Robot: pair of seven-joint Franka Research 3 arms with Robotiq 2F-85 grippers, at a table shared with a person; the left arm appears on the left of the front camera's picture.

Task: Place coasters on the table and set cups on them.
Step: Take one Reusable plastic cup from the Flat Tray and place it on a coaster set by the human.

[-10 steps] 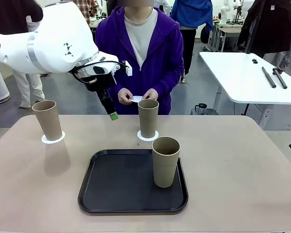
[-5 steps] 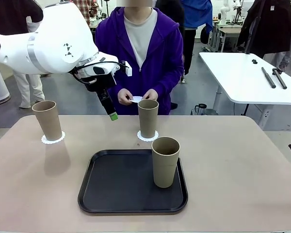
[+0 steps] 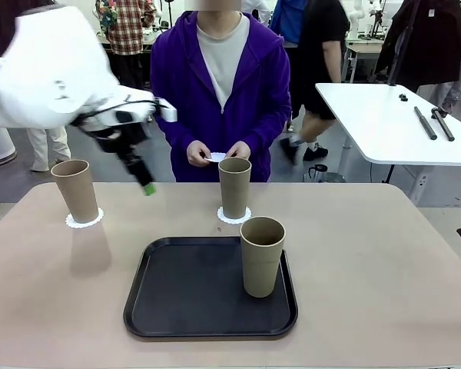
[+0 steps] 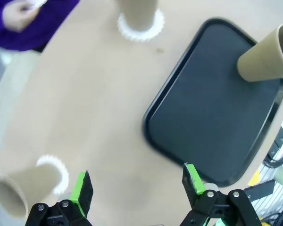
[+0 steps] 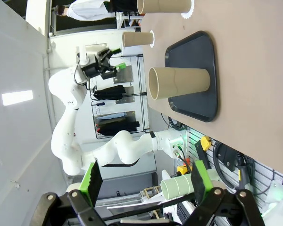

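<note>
Front view blurs the left gripper [image 3: 147, 187] (arm [image 3: 46, 77] too).

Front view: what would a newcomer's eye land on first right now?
The white left arm's left gripper hangs open and empty over the table's far left, beside the left cup on the left coaster. The middle cup stands on the middle coaster before the person, whose hands hold a white disc. The third cup stands in the black tray, with no coaster.
</note>
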